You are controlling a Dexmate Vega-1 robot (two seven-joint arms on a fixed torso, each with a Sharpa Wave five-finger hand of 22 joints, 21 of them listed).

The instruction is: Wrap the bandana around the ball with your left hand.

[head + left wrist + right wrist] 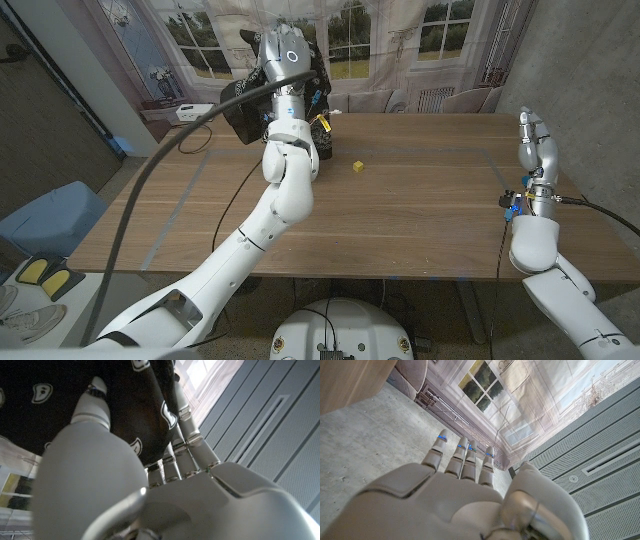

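The bandana (75, 400) is soft black cloth with white curly shapes printed on it, and in the left wrist view it hangs in folds over the left hand (165, 475), whose smooth grey and white fingers (187, 435) reach up into the cloth and hold it. In the head view the left hand (285, 60) is lifted high above the far side of the table (420, 200), and dark cloth (250, 110) hangs down beside the arm. I cannot make out the ball, so I cannot tell if it is inside the cloth. A tiny yellow block (358, 166) with square sides sits on the table just to the right of the left arm, apart from it. The right hand (535, 145) stands upright at the right edge of the table, with its fingers straight and close side by side, and it holds nothing. In the right wrist view the right hand (465, 485) looks smooth and pale, with its fingers (462, 457) pointing out beside a rough grey wall (370, 425). The table is long and made of brown wood with thin lines in it. Behind the table hangs a big printed sheet (400, 40) that shows windows and trees. A ceiling (260, 420) of grey panels with tiny holes shows in both wrist views
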